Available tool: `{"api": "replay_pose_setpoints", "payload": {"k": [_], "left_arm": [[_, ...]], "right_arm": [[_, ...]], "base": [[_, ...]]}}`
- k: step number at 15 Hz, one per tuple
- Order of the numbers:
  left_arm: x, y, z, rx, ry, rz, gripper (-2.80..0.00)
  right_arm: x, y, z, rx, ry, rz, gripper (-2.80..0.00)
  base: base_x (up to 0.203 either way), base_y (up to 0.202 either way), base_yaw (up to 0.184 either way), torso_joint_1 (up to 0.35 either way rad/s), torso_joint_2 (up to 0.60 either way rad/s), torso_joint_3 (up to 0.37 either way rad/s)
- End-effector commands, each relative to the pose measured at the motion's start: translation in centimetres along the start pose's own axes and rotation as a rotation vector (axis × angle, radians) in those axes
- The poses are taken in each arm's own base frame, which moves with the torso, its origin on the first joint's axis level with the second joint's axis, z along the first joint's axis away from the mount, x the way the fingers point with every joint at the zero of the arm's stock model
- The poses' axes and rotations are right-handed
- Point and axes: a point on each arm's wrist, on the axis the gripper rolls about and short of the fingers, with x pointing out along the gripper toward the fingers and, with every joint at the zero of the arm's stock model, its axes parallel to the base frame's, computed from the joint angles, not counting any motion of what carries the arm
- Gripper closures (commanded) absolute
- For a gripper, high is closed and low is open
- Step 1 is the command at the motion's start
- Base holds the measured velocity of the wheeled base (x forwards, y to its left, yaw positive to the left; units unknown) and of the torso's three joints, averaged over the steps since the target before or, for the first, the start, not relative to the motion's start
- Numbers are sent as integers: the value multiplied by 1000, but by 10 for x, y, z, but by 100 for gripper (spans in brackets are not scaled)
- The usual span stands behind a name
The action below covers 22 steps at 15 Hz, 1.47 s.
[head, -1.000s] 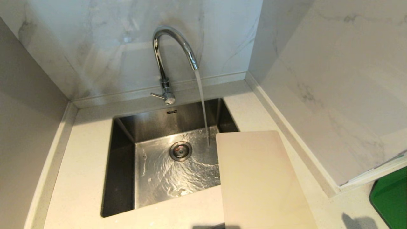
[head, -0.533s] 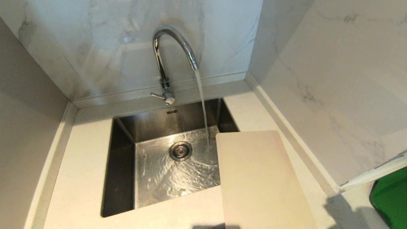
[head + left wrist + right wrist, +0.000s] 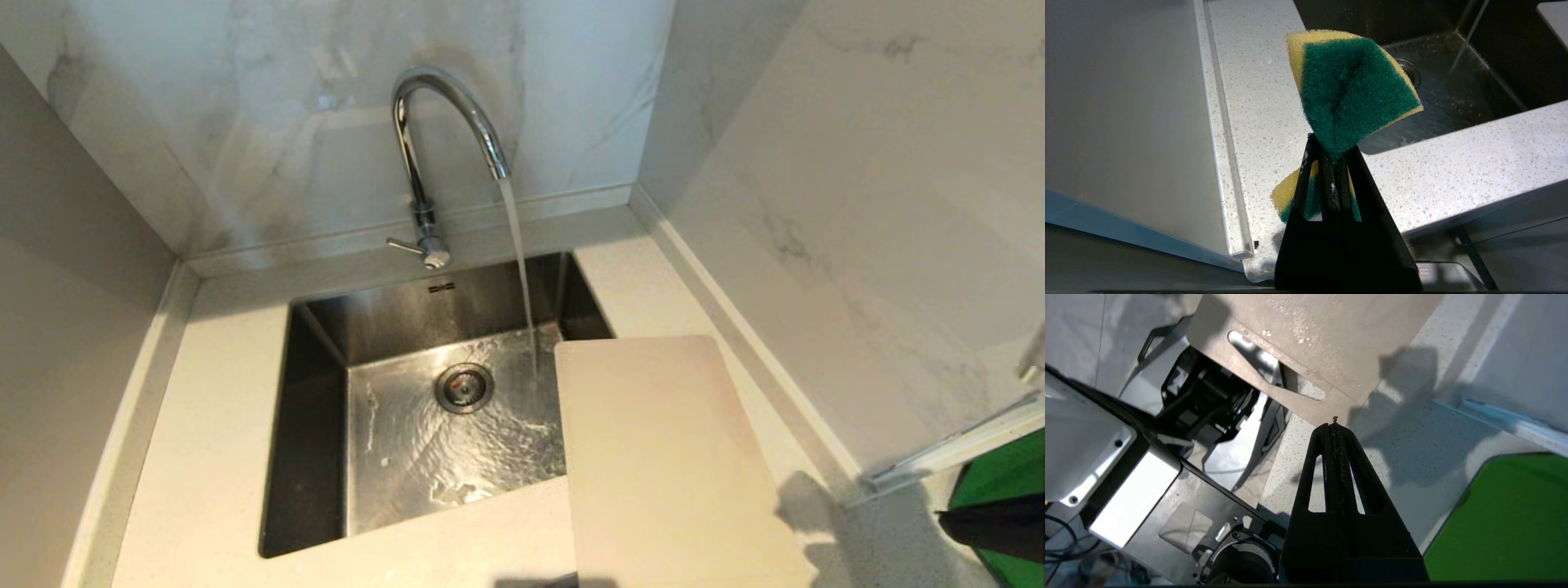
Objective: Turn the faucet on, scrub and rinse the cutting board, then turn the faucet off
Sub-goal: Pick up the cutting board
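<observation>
The speckled counter [image 3: 204, 457] wrapped a steel sink [image 3: 314, 441] in a marble corner. Nearest, my left gripper [image 3: 1331, 155] pinched the sponge [image 3: 1349, 87]; my right gripper [image 3: 1336, 425] hung closed and empty by the cutting board [image 3: 669, 457] — its near end overhanging, so a nudge might tip it. Beyond, the faucet [image 3: 445, 122] ran; walls crowded right.
</observation>
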Motion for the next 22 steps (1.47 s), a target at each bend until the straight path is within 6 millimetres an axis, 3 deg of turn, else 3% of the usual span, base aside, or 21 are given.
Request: {"api": "replay_pose_setpoints", "payload": {"k": [1, 10, 15, 16, 22], "left_arm": [[0, 0, -1, -1, 3, 0, 0], [0, 0, -1, -1, 2, 0, 0], [0, 0, -1, -1, 2, 0, 0], [0, 0, -1, -1, 2, 0, 0], [0, 0, -1, -1, 3, 0, 0]], "right_arm": [[29, -11, 14, -18, 94, 69, 0], [82, -22, 33, -150, 261, 145, 0], [104, -9, 40, -306, 374, 124, 0], [110, -4, 40, -338, 406, 118, -280], [146, 24, 17, -524, 469, 99, -280]], "base": [[0, 0, 0, 0, 0, 0], [0, 0, 0, 0, 0, 0], [0, 0, 0, 0, 0, 0], [0, 0, 0, 0, 0, 0], [0, 0, 0, 0, 0, 0]]}}
